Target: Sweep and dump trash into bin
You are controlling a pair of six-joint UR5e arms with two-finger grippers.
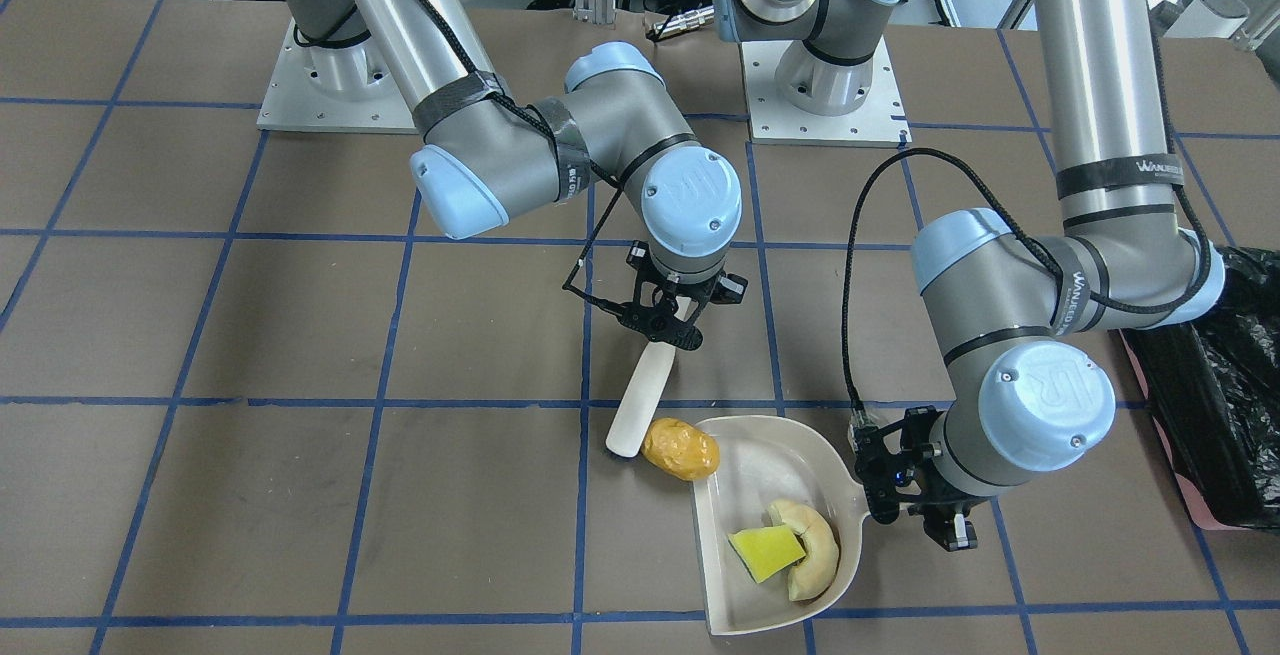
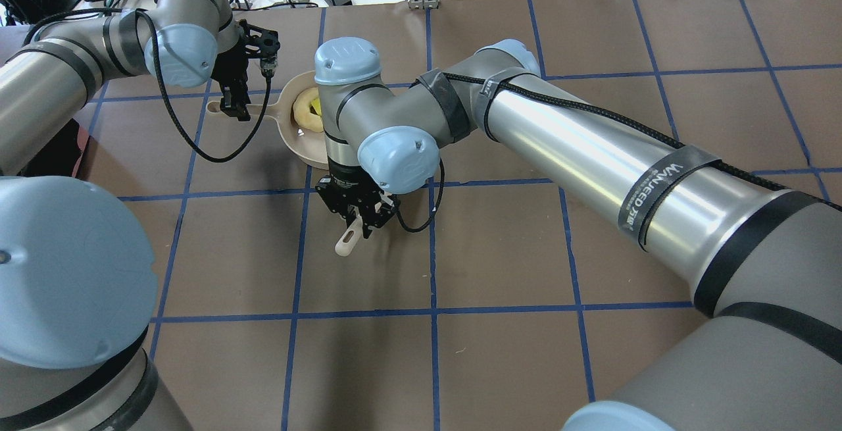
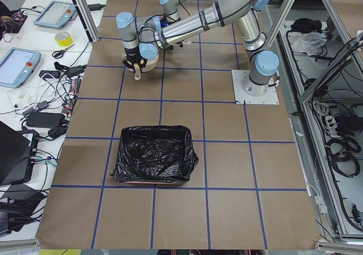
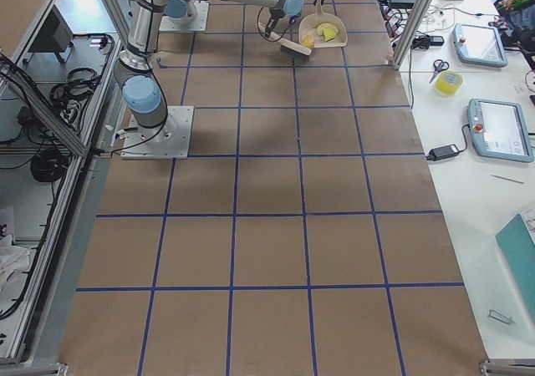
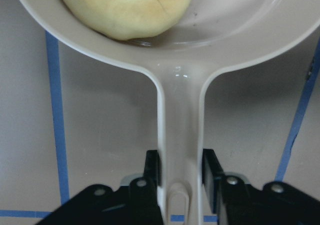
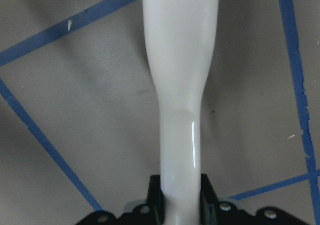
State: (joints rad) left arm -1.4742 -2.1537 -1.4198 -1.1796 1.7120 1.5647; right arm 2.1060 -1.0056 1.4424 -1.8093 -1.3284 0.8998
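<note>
At the dustpan's [image 1: 770, 455] open mouth, the potato-like lump [image 1: 681, 449] sits on the bench [image 1: 300, 335] just outside the lip, right beside the low end of the brush [image 1: 645, 385]. My right claw [image 6: 180, 190] is clamped on the brush handle, so the lump lies a brush-length beyond it, on the pan side. My left claw [image 5: 181, 172] grips the dustpan handle. The sponge wedge [image 1: 765, 552] and crescent slice [image 1: 815, 550] lie touching inside the pan, just ahead of that claw.

For this stroke I'd pin the lip flat on the bench and push low and straight into the mouth, because I judge the round lump could roll around the rim. The bin [image 3: 153, 131] stands well apart, off to the robot's left.
</note>
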